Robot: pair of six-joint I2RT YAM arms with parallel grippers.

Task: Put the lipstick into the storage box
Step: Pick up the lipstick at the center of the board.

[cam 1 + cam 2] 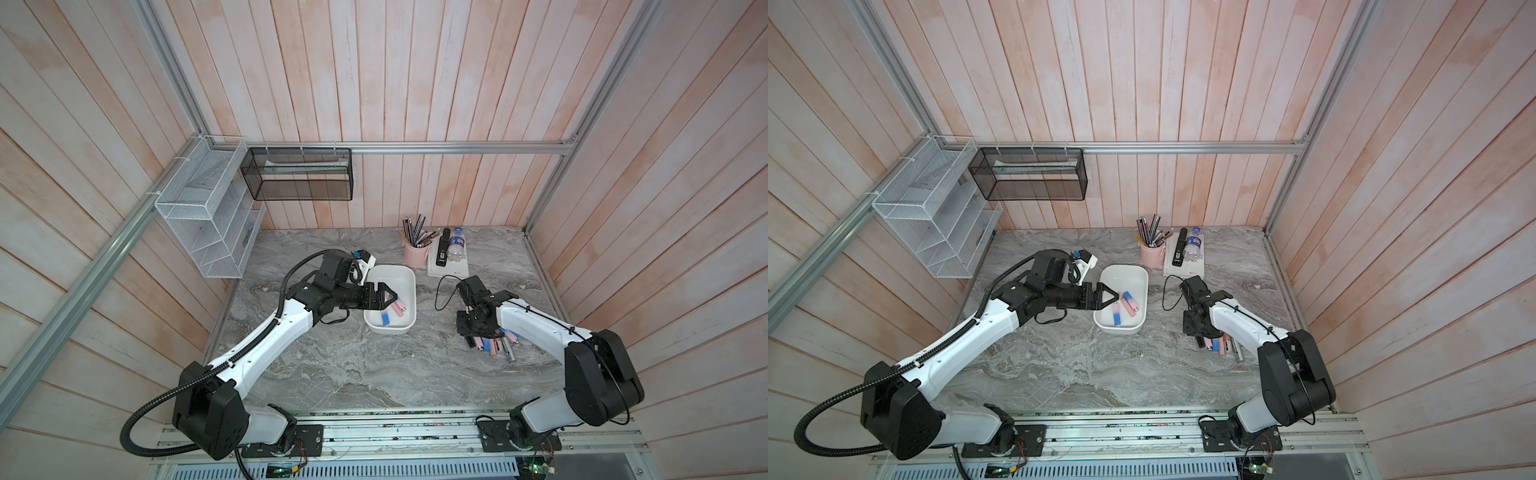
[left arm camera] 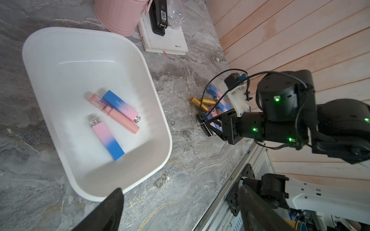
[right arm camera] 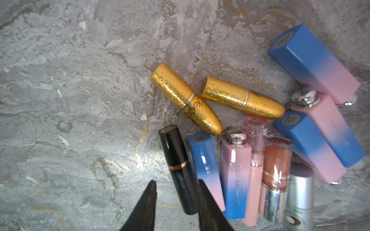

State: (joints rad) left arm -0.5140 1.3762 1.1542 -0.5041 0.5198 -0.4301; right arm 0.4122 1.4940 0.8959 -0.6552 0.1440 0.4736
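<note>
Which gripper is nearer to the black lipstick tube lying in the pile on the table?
Right. The right gripper is down over the black lipstick tube, open jaws either side of it; the left gripper, open, hangs over the storage box, well apart from the tube.

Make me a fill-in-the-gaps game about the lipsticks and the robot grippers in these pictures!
1. The storage box has ___ lipsticks lying in it.
2. The two glittery lipsticks on the table are ___ in colour.
3. The left gripper holds nothing, and its jaws are ___.
4. The lipstick tube between the tips of the right gripper is ___.

Missing words: three; gold; open; black.
</note>
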